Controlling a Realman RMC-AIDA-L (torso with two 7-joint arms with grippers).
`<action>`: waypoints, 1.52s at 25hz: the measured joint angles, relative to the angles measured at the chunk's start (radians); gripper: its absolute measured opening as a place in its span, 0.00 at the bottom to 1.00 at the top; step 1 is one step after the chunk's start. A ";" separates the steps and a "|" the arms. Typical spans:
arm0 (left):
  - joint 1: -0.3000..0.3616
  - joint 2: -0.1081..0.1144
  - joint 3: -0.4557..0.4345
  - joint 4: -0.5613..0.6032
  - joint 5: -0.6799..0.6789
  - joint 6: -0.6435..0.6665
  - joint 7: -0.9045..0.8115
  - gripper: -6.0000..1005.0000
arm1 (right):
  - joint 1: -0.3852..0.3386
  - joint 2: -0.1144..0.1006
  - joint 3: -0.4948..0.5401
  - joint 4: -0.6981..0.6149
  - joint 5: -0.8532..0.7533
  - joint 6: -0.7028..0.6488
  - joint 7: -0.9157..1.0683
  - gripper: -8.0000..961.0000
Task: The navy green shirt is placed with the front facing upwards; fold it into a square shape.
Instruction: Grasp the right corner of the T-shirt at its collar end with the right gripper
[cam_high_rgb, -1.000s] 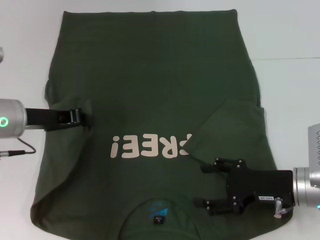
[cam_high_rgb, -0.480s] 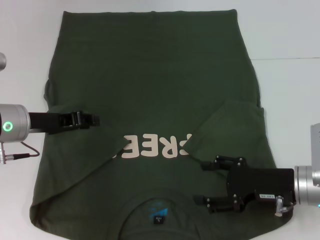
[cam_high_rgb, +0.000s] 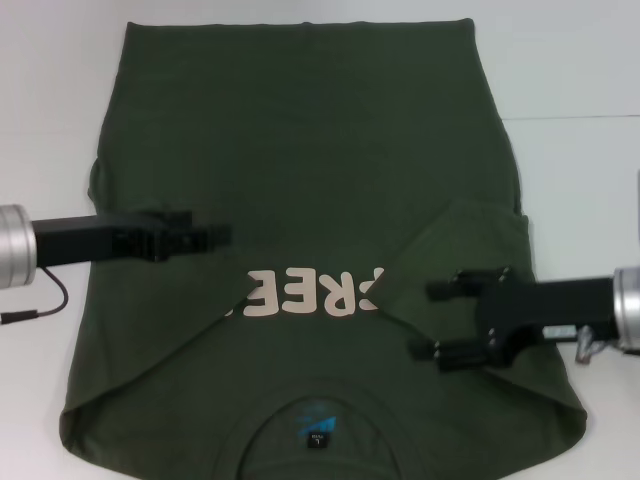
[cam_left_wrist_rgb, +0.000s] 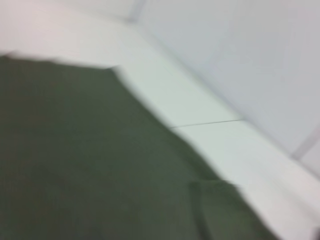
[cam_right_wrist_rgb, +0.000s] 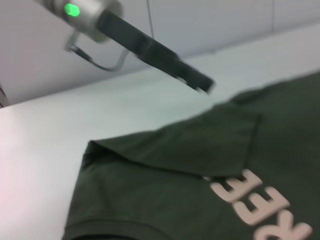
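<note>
The navy green shirt (cam_high_rgb: 310, 140) lies front up on the white table (cam_high_rgb: 580, 60), collar and blue label (cam_high_rgb: 318, 438) nearest me. Both sleeves are folded inward: the left flap (cam_high_rgb: 170, 290) covers the end of the cream letters (cam_high_rgb: 310, 293), and the right flap (cam_high_rgb: 470, 240) covers part of the F at their other end. My left gripper (cam_high_rgb: 215, 238) hovers over the left flap's tip, open and holding nothing; the right wrist view shows it (cam_right_wrist_rgb: 202, 82) well above the cloth (cam_right_wrist_rgb: 190, 150). Over the shirt's right shoulder area my right gripper (cam_high_rgb: 432, 322) stands open and empty.
Bare white table surrounds the shirt on the left, right and far sides. A seam line in the tabletop (cam_high_rgb: 590, 117) runs off the shirt's right edge. A thin cable (cam_high_rgb: 45, 300) trails from my left arm at the table's left.
The left gripper carried the left sleeve inward over the letters, let it go and moved on to the right above it. The right gripper drew back toward the right and away from the collar.
</note>
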 joint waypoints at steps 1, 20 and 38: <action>0.002 0.003 -0.014 -0.005 -0.024 0.062 0.065 0.69 | -0.004 0.001 -0.001 -0.057 -0.034 -0.010 0.079 0.93; -0.054 0.005 -0.016 -0.162 -0.061 0.300 0.394 0.95 | 0.071 0.003 -0.129 -0.738 -0.769 -0.394 0.986 0.92; -0.089 -0.008 -0.021 -0.223 -0.062 0.246 0.422 0.95 | 0.048 0.005 -0.173 -0.567 -0.737 -0.361 1.000 0.89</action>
